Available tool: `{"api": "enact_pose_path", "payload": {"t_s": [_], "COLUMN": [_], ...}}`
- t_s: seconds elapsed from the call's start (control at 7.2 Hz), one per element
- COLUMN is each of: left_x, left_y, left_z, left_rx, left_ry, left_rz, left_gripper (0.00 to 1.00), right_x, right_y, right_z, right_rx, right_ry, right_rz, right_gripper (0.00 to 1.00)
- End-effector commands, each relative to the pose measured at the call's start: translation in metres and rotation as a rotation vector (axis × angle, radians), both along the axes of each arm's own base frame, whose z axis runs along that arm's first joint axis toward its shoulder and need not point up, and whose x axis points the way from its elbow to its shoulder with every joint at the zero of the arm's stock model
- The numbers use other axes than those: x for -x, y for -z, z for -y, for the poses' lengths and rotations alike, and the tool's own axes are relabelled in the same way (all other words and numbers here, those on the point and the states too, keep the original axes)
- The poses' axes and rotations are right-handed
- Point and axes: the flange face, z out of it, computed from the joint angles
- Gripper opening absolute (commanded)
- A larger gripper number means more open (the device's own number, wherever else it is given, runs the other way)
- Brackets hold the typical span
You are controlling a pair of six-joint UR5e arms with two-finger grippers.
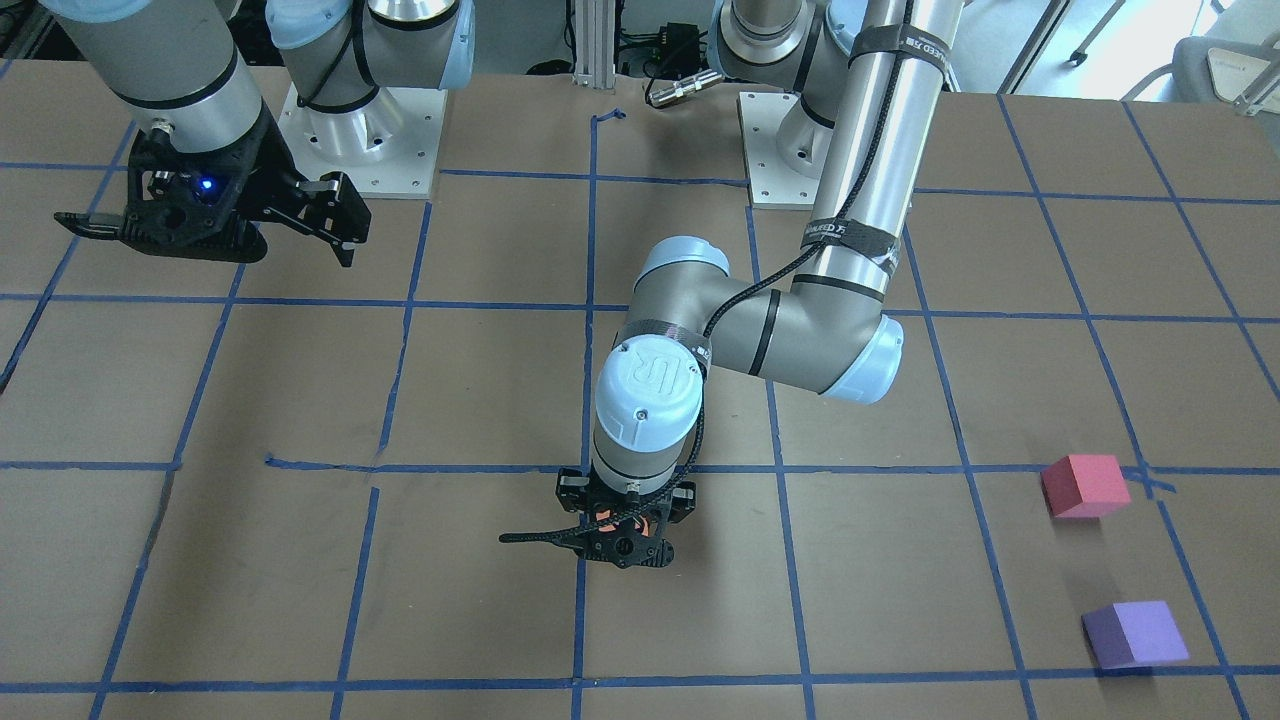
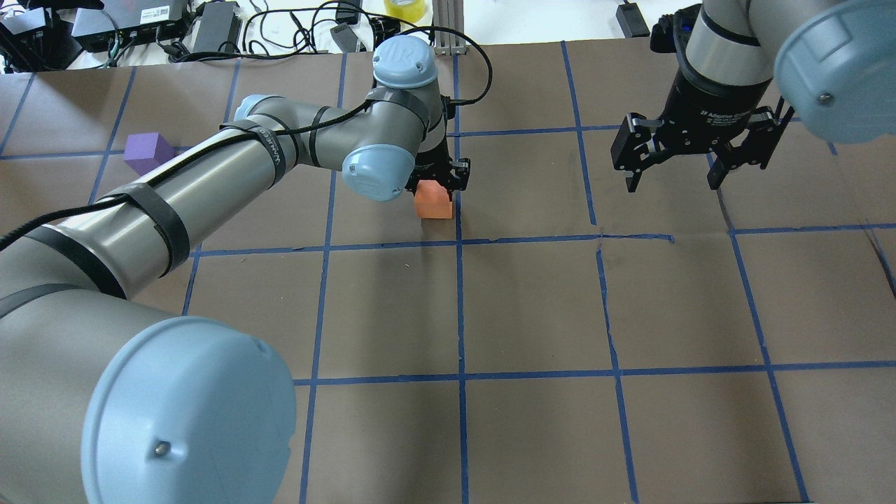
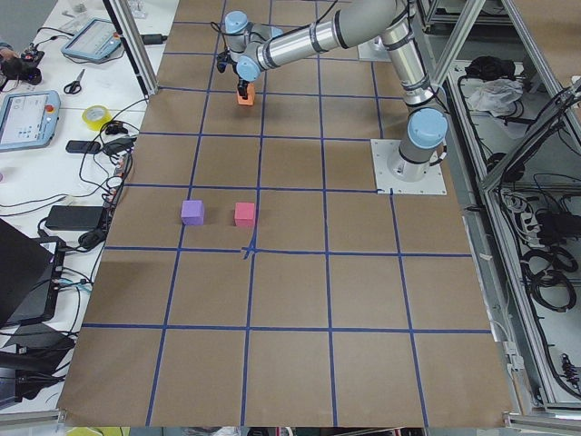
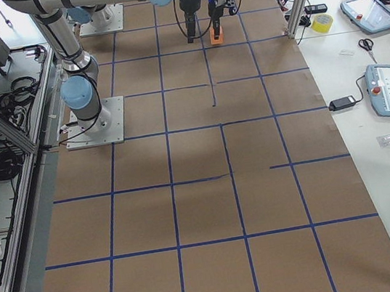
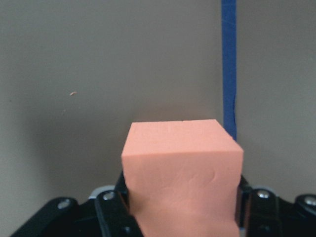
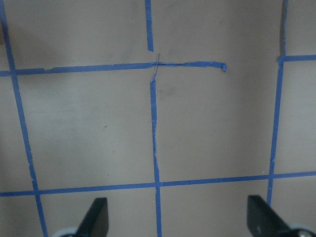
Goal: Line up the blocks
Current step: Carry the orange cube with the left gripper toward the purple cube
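left gripper (image 2: 435, 183): jaws drawn in against both sides of the orange block (image 5: 182, 173), wrist view shows no gap. block sits at or just above the table (image 2: 532, 308); can't tell which. position mid-table, just beside a blue tape line (image 5: 228, 64).

right gripper (image 2: 675, 183): spread wide, empty, hanging above bare paper well off to the robot's right.

pinkish-red block (image 1: 1085, 485) and purple block (image 1: 1135, 633): near each other at the robot's left end, well apart from the orange one. the pair runs roughly from robot side to operator side, red nearer the robot.

key relation: the pair lies toward the robot's left of the held cube. cubes, so no long axis to mind. left arm is by far the nearer one. likely move: carry orange leftward and set it in that pair's row.
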Motion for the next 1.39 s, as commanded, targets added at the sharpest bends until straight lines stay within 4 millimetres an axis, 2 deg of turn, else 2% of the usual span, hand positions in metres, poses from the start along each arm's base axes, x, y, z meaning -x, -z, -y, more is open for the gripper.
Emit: {"api": "enact_pose_path", "payload": {"t_s": [0.0,0.14,0.28,0.42,0.56,0.69,0.83,0.97,1.11,1.25], "left_x": [-0.022,-0.055,-0.094,-0.158,-0.226,-0.313,-0.393,-0.43,-0.462,-0.489], "left_y": [-0.025,-0.037,-0.061,-0.074,-0.073,-0.071,-0.067,-0.059,-0.064,-0.053], "left_z": [0.007,0.022,0.038,0.053,0.062,0.071,0.069,0.072,0.077,0.072], "left_rx": [0.06,0.095,0.149,0.15,0.134,0.119,0.103,0.084,0.09,0.061], "left_ry": [-0.039,-0.088,-0.149,-0.209,-0.229,-0.29,-0.24,-0.181,-0.196,-0.099], "left_rz": [0.094,0.135,0.137,0.136,0.15,0.116,0.114,0.134,0.139,0.13], "left_gripper": [0.24,0.24,0.24,0.04,0.0,0.0,0.0,0.0,0.0,0.0], "right_x": [-0.003,-0.003,-0.007,-0.01,-0.01,-0.01,-0.01,-0.01,-0.01,-0.01], "right_y": [-0.006,-0.004,-0.002,-0.002,-0.003,-0.003,-0.004,-0.004,-0.003,-0.003], "right_z": [-0.002,0.0,0.007,0.007,0.007,0.009,0.009,0.009,0.009,0.009], "right_rx": [0.032,0.044,0.076,0.08,0.083,0.094,0.097,0.097,0.095,0.095], "right_ry": [-0.002,-0.004,-0.004,-0.004,-0.001,-0.001,-0.009,-0.009,-0.012,-0.012], "right_rz": [0.007,0.007,0.04,0.074,0.074,0.074,0.073,0.075,0.072,0.073], "right_gripper": [1.0,1.0,1.0,1.0,1.0,1.0,1.0,1.0,1.0,1.0]}}
